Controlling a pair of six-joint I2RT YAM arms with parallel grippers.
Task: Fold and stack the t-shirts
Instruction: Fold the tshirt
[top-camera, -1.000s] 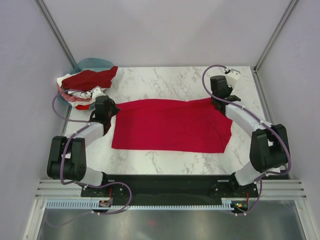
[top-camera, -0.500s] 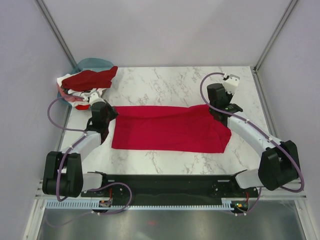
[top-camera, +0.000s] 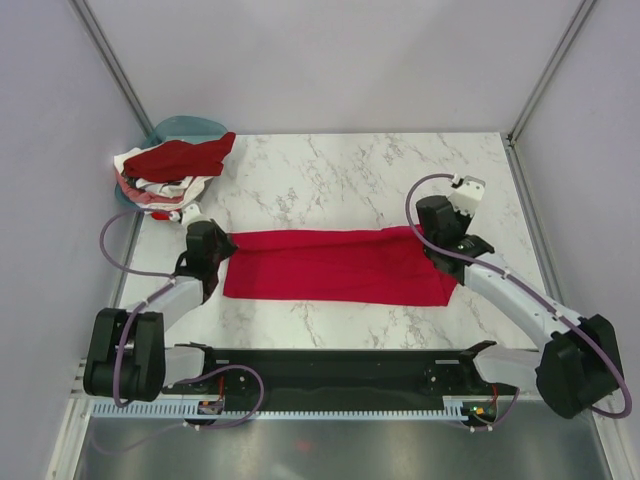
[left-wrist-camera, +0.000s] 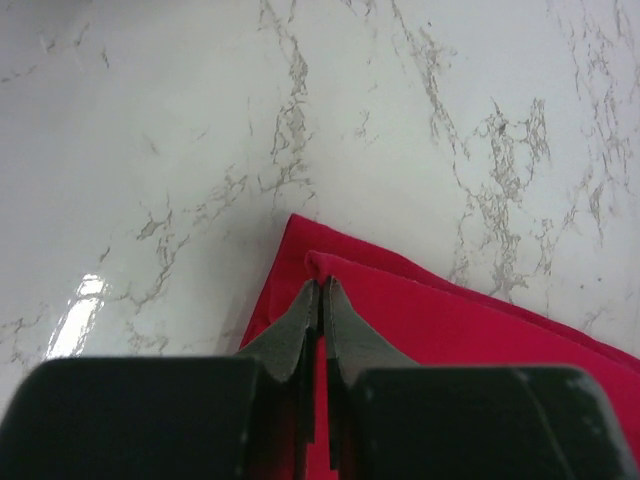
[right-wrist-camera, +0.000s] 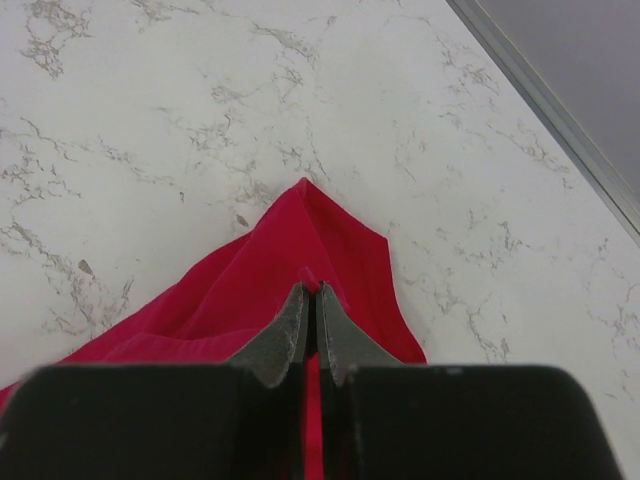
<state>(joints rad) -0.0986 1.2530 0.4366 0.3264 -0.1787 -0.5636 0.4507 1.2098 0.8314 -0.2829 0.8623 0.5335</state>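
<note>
A bright crimson t-shirt (top-camera: 335, 265) lies on the marble table as a wide band, its far edge folded toward the near edge. My left gripper (top-camera: 220, 243) is shut on the shirt's far left corner (left-wrist-camera: 318, 268). My right gripper (top-camera: 432, 238) is shut on the far right corner (right-wrist-camera: 312, 275). The crimson cloth spreads under both pairs of fingers in the left wrist view (left-wrist-camera: 470, 320) and the right wrist view (right-wrist-camera: 250, 280). A pile of dark red, white and coral t-shirts (top-camera: 170, 165) sits at the far left.
A teal basin (top-camera: 185, 127) shows behind the shirt pile at the far left corner. A metal frame rail (right-wrist-camera: 545, 100) runs along the table's right edge. The black base rail (top-camera: 340, 365) lies along the near edge.
Both grippers have moved toward the near edge with the shirt's far corners, so the crimson shirt has become a narrower band.
</note>
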